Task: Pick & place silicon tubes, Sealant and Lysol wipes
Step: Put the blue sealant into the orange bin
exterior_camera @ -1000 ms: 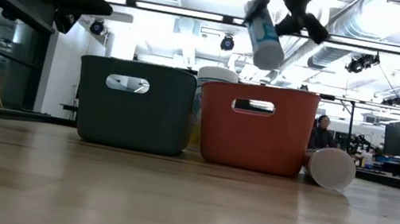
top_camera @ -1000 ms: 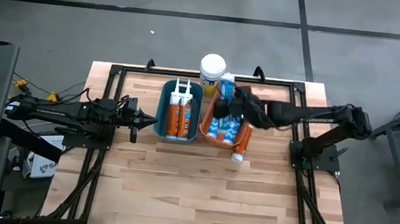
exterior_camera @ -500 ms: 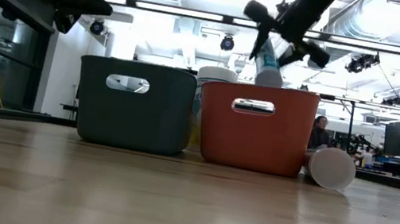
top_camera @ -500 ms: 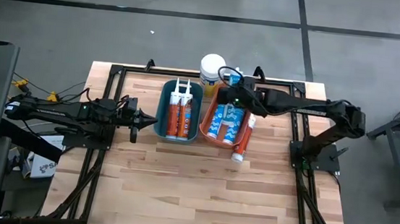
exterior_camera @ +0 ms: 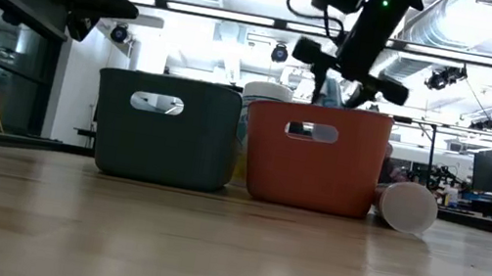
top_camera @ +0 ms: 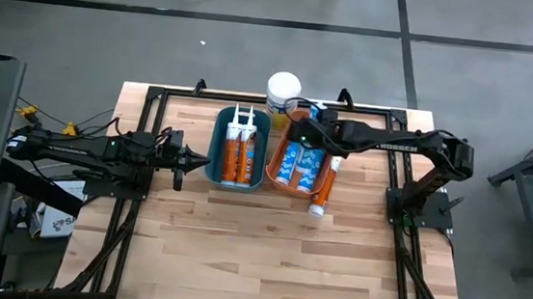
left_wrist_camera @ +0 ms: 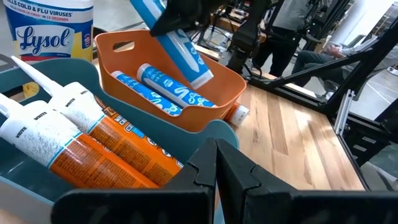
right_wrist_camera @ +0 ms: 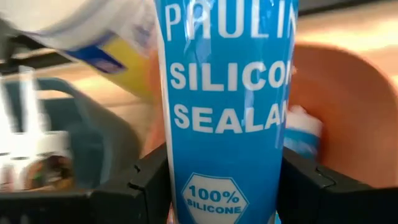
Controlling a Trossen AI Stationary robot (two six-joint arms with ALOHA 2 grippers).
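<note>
Lowered since a second ago, the right tool [top_camera: 303,133] is seen clamped on a blue silicone sealant tube [right_wrist_camera: 227,106] over the orange bin's [exterior_camera: 309,190] far end. Left tool [top_camera: 192,161] is shut, left of the teal bin [top_camera: 216,164]. Lysol wipes [top_camera: 283,94] stand beyond both bins.

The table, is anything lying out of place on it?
Yes: one orange and white sealant tube lies on its side on the wooden table, outside the orange plastic bin, beside its right-hand wall. Other tubes lie inside bins.

Two bins [top_camera: 239,150] side by side, wipes canister [top_camera: 283,90] behind, tubes [top_camera: 237,157] inside.
</note>
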